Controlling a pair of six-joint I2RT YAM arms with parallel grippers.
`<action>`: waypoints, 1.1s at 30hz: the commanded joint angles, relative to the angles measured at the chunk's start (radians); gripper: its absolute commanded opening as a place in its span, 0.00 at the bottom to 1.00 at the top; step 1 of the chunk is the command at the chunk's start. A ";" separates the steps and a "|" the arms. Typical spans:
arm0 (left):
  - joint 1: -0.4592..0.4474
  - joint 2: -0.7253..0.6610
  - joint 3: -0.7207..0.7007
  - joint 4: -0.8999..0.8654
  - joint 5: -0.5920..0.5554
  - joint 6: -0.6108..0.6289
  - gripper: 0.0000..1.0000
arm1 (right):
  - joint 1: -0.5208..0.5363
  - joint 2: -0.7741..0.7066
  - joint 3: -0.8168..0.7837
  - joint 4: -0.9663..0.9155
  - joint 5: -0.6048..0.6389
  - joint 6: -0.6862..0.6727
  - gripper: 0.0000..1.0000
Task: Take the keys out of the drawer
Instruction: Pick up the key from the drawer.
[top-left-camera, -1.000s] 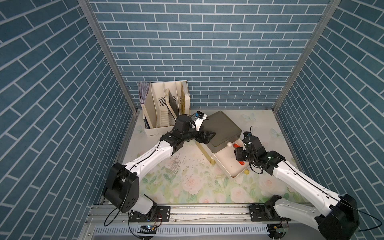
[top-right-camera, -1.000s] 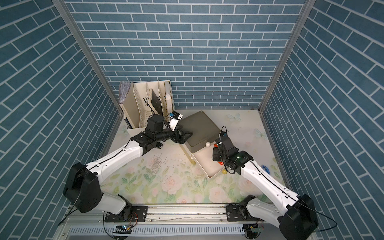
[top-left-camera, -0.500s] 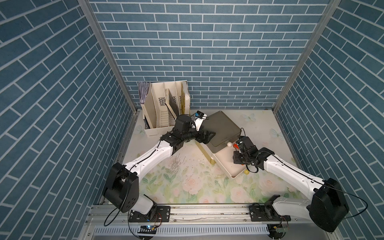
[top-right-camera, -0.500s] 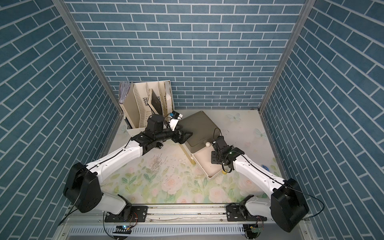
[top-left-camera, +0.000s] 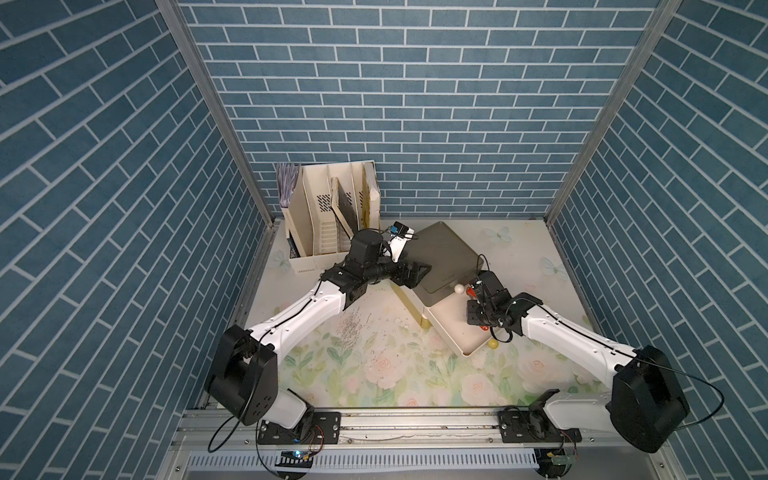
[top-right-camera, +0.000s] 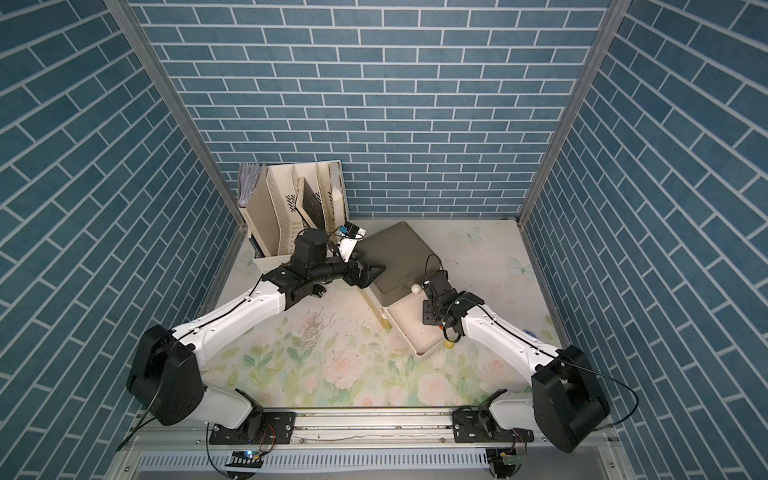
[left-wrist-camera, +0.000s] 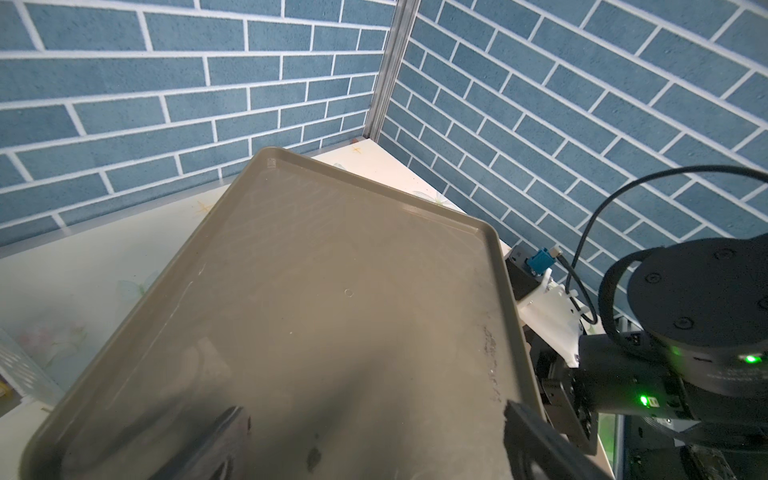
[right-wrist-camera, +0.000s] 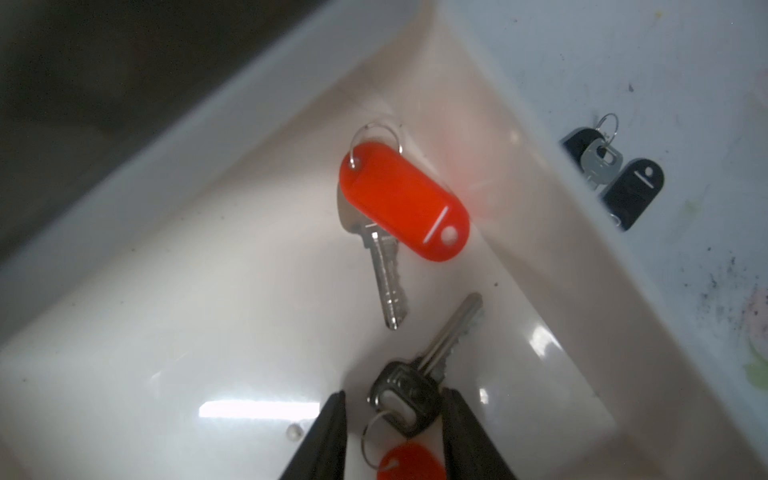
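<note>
1. The olive, matte-topped cabinet (top-left-camera: 444, 253) and the left gripper (top-left-camera: 415, 272) resting on it, jaws apart, have not moved.
2. The right gripper (right-wrist-camera: 392, 395), inside the glossy cream drawer (top-left-camera: 451, 332), has narrowed its jaws; they stand apart, straddling a black-headed key (right-wrist-camera: 419, 374).
3. A red-tagged key (right-wrist-camera: 401, 203), its tag oval plastic, lies nearby in the drawer.

No text, label or number is legible anywhere.
</note>
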 joint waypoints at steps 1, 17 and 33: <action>0.005 0.038 -0.027 -0.179 0.004 -0.023 1.00 | -0.007 0.025 -0.004 -0.031 0.010 -0.017 0.28; 0.006 0.041 -0.038 -0.174 -0.002 -0.027 1.00 | -0.007 -0.069 0.054 -0.064 0.013 -0.009 0.00; 0.005 0.037 -0.020 -0.169 -0.002 -0.032 1.00 | -0.071 -0.213 0.148 -0.111 0.011 0.017 0.00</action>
